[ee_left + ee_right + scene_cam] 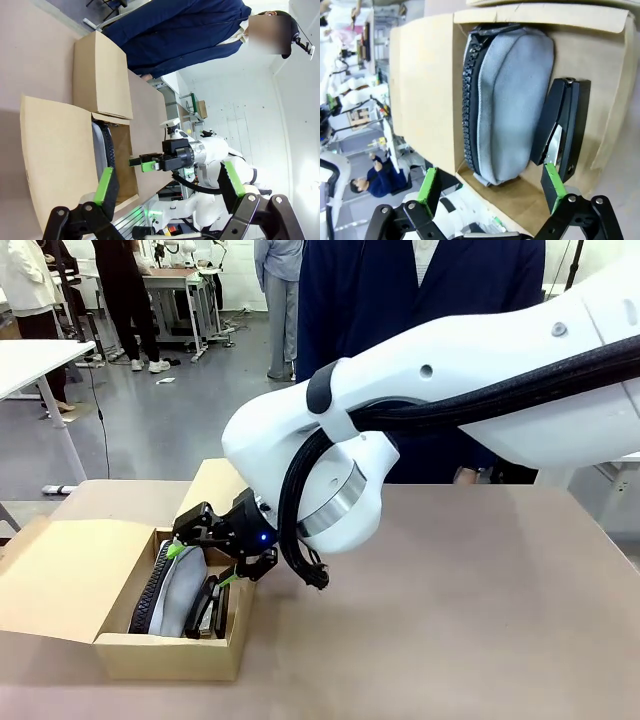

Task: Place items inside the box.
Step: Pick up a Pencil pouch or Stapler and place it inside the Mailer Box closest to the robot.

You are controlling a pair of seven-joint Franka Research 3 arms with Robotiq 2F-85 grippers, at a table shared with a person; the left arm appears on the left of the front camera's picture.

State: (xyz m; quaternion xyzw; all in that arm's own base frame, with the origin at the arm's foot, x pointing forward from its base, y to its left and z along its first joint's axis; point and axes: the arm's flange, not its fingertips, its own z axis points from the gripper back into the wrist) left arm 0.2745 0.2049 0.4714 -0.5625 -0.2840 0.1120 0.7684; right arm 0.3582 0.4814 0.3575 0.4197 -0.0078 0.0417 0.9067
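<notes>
Brown worktop (pixel 450 590) carries the box (pixel 170 655), its flaps open. Pencil case (pixel 512 95) and one stapler (pixel 562 130) already lie side by side in one compartment. Right hand (pixel 203 565) hovers just above them, spread wide and empty. Left hand (pixel 168 184) hangs well apart, also wide and empty. Likely all placed, with no other items left.

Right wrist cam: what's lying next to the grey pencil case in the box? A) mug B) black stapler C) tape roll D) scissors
B: a black stapler lies alongside the grey pencil case in the same compartment of the box.
</notes>
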